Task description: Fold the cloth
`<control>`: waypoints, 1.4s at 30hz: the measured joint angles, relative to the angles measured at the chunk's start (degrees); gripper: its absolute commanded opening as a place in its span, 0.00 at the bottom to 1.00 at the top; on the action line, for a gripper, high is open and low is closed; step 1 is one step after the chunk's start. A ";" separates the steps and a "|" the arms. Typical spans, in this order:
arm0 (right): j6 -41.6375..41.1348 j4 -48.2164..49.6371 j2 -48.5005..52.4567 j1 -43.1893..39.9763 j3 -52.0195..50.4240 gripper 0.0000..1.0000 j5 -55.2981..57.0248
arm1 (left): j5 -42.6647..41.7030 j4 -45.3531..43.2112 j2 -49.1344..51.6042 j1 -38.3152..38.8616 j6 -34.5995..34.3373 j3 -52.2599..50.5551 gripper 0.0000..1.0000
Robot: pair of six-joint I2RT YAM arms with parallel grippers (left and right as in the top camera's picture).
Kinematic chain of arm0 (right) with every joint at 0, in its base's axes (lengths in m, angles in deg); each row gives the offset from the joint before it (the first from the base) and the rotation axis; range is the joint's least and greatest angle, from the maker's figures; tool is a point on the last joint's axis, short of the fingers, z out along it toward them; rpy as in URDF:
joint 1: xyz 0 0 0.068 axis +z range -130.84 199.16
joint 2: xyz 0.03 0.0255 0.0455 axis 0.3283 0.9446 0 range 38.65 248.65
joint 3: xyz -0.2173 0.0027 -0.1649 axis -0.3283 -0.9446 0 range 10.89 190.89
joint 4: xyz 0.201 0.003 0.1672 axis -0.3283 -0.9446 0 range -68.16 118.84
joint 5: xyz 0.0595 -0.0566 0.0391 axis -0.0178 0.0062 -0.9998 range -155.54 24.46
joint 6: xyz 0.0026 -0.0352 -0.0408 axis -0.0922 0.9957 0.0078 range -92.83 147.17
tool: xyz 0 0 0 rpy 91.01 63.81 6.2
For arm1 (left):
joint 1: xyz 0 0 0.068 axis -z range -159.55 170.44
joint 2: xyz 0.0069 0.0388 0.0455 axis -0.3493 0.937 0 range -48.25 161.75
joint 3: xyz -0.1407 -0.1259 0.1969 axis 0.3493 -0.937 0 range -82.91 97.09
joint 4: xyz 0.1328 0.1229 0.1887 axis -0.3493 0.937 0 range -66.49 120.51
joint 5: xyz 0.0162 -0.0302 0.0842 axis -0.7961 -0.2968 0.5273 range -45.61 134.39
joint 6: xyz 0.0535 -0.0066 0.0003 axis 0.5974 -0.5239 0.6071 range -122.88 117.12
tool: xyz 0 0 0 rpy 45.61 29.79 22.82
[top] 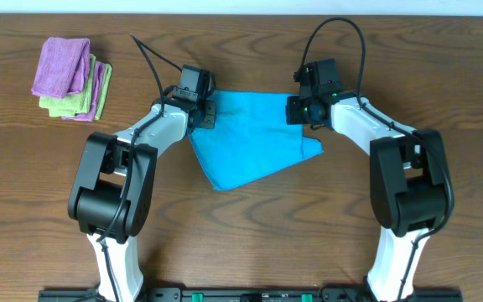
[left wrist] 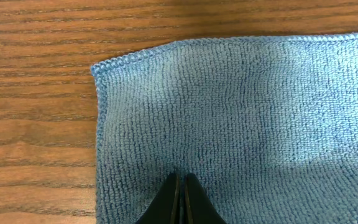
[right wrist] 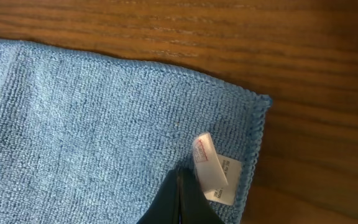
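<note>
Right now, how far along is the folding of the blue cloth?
Done: perhaps one fold, since the blue cloth lies as a lopsided shape, not a square. In hand: left pincer and right pincer are shut at its two far corners; whether they pinch it is unclear. Remaining: a neat final fold, like the folded pile.

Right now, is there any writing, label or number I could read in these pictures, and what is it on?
White tag at a corner of the blue cloth: red and dark print, too small and blurred to read.
Stacked cloths: no writing visible.
Nothing else in any view shows words, numbers or signs.
</note>
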 measured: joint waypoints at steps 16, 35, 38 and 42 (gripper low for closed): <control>0.28 -4.59 0.85 -3.91 2.64 0.02 20.81 | -1.51 0.02 0.00 0.26 -0.07 0.04 0.06; -0.31 -28.11 -2.73 -4.81 9.92 0.02 13.70 | -6.21 4.35 -11.58 -0.22 -0.07 -0.90 0.06; -0.50 -27.71 -9.53 -4.35 5.95 0.02 10.23 | -6.29 5.81 -15.39 -0.22 -0.07 -0.90 0.06; -0.87 -21.33 -20.04 -3.91 -5.14 0.02 6.03 | -6.67 6.54 -16.50 -0.22 -0.07 -0.90 0.06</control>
